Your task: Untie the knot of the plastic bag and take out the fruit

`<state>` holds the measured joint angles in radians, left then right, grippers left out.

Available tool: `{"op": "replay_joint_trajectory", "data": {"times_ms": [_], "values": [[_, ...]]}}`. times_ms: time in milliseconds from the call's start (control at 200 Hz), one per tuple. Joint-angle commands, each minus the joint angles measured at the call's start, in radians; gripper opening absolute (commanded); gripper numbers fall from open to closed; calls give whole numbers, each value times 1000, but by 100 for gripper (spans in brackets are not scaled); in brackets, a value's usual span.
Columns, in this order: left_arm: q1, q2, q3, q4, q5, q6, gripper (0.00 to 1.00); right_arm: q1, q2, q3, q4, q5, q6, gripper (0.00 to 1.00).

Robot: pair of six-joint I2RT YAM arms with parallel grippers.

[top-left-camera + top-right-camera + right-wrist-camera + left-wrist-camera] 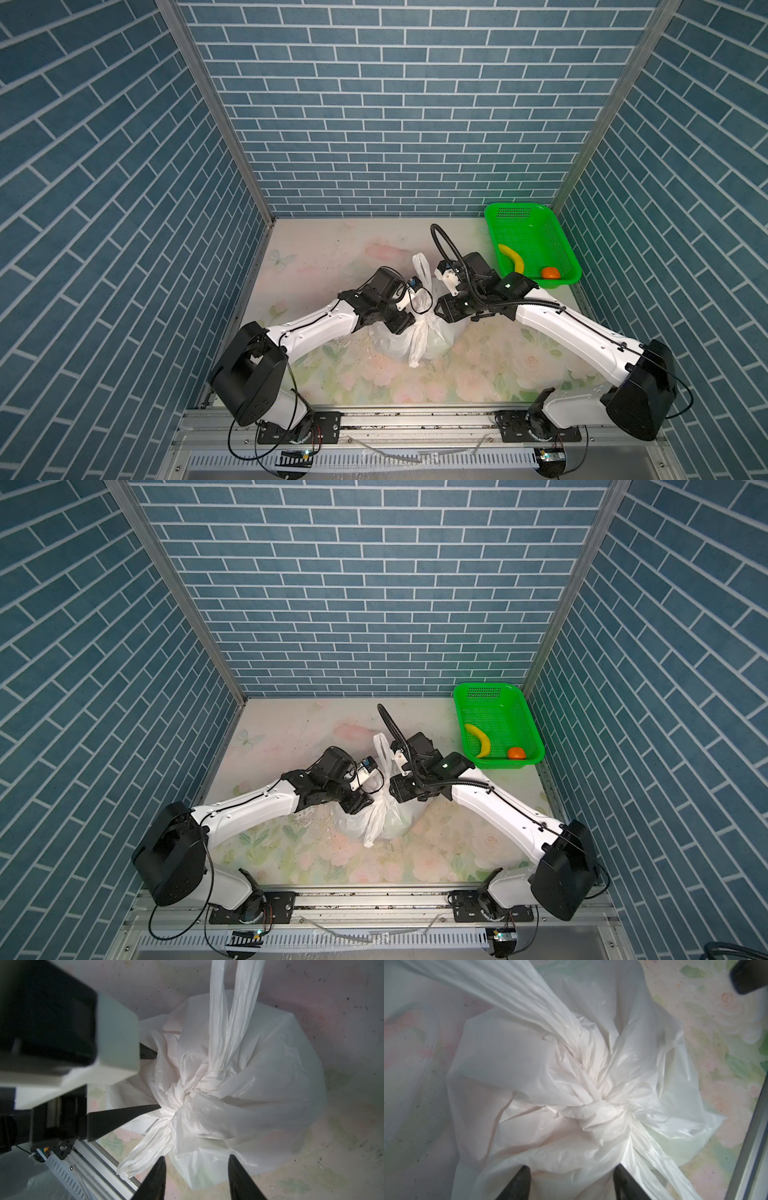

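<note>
The white plastic bag (440,343) (397,823) lies mid-table, tied shut. Its knot (602,1113) (187,1093) sits on top. One handle loop (424,266) stands up behind and the other strip (415,357) trails forward. My left gripper (409,325) (572,1167) is open at the bag's left side, its fingers (145,1109) straddling plastic just beside the knot. My right gripper (436,309) (196,1159) hangs open over the bag's right edge, holding nothing. A tangerine (550,273) and a banana (513,257) lie in the basket. Any fruit inside the bag is hidden by the film.
The green mesh basket (519,205) (486,684) stands at the back right corner by the wall. Blue brick walls close in three sides. A metal rail (415,419) runs along the front edge, and both arms lean inward over the flowered tabletop (332,257).
</note>
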<state>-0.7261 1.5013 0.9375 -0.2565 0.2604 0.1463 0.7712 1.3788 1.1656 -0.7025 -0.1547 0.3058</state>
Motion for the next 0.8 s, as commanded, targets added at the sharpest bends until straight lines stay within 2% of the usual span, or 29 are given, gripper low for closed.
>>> {"op": "replay_joint_trajectory", "data": {"times_ms": [0,70,165,390,555,715,795], "values": [[-9,3,-7,70,-7,-1,40,-3,19,-13,50,19,-25,50],[-9,-10,-18,86,-25,-2,20,-3,32,-21,65,5,-29,49],[-10,-49,-42,109,-48,-10,0,-3,42,-27,84,-6,-34,50],[-10,-186,-115,179,-71,-25,0,-3,58,-26,132,-37,-43,57],[-10,-222,-115,191,-66,-27,0,-3,71,-24,171,-69,-49,61],[-10,-220,-92,185,-48,-31,0,-3,95,-9,199,-91,-56,60],[-10,-222,-83,183,-46,-34,0,-1,110,-1,204,-104,-57,56]]}}
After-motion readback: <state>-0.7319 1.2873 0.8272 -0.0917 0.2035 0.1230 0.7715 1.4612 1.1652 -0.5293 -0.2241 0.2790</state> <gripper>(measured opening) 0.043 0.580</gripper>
